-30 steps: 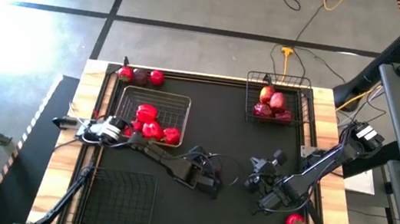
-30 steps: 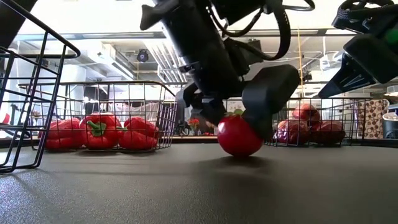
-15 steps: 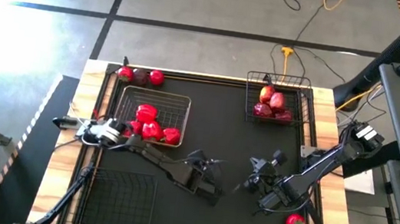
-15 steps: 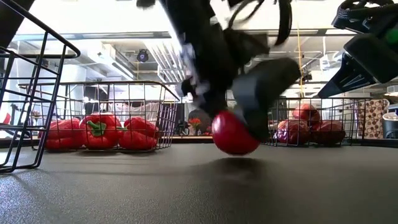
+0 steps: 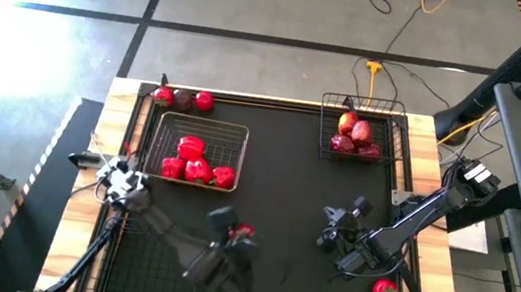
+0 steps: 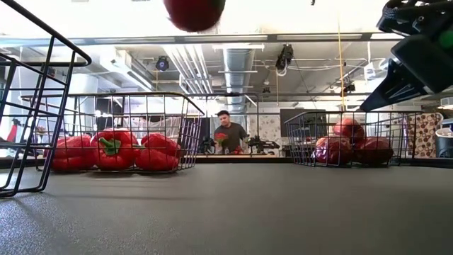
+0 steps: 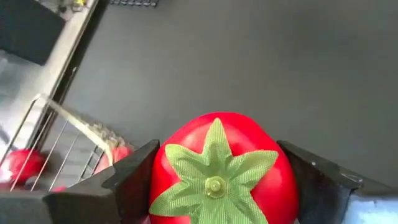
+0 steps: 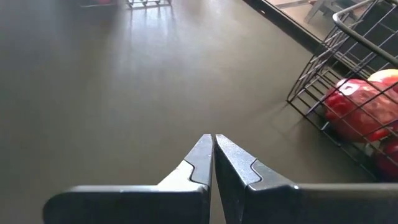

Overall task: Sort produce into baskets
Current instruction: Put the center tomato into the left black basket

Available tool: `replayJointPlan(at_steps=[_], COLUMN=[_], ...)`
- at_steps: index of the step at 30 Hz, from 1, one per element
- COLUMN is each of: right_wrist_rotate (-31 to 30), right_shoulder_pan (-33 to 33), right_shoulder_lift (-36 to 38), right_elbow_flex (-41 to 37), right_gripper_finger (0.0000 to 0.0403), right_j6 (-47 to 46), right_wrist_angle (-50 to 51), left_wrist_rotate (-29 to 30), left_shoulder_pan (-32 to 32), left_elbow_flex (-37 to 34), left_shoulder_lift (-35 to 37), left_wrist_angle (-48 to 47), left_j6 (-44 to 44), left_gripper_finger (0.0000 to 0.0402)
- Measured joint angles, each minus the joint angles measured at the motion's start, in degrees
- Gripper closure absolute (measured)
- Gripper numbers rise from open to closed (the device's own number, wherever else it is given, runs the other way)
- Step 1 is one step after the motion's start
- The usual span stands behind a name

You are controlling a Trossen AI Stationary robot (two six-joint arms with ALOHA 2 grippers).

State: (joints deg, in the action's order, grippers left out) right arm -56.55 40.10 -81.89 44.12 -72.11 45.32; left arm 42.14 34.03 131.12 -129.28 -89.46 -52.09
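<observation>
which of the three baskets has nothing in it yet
The near-left basket, beside the left gripper holding the tomato. The far-left basket holds bell peppers; the far-right basket holds apples.

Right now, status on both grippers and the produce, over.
Left gripper shut on tomato, lifted off the mat near the empty basket. Right gripper shut, empty, parked above the mat. Nothing in the way.

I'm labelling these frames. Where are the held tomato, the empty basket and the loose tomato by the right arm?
held tomato (image 7: 217, 180): left wrist view, green calyx on top.
empty basket (image 5: 152, 263): high view, mesh floor.
loose tomato (image 5: 384, 290): high view, red body.
</observation>
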Motion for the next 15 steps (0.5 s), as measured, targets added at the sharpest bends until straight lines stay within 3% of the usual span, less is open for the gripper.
replayJointPlan(at_steps=[5, 12, 15], right_wrist_rotate=[-0.25, -0.42, -0.43], right_shoulder_pan=[0.00, 0.00, 0.00], right_shoulder_lift=[0.00, 0.00, 0.00], right_elbow_flex=[0.00, 0.00, 0.00], right_gripper_finger=[0.0394, 0.0394, 0.0394], right_j6=[0.25, 0.23, 0.24], right_wrist_angle=[-0.55, -1.43, -1.95], left_wrist_rotate=[-0.27, -10.37, -11.21], left_shoulder_pan=[4.77, 7.88, 8.82], left_elbow_flex=[-0.94, -5.75, -7.41], left_shoulder_lift=[-0.01, 0.41, 1.60], left_wrist_angle=[-0.45, -0.57, -0.56], left_j6=[-4.17, -8.16, -11.17], left_gripper_finger=[0.0124, 0.0123, 0.0123])
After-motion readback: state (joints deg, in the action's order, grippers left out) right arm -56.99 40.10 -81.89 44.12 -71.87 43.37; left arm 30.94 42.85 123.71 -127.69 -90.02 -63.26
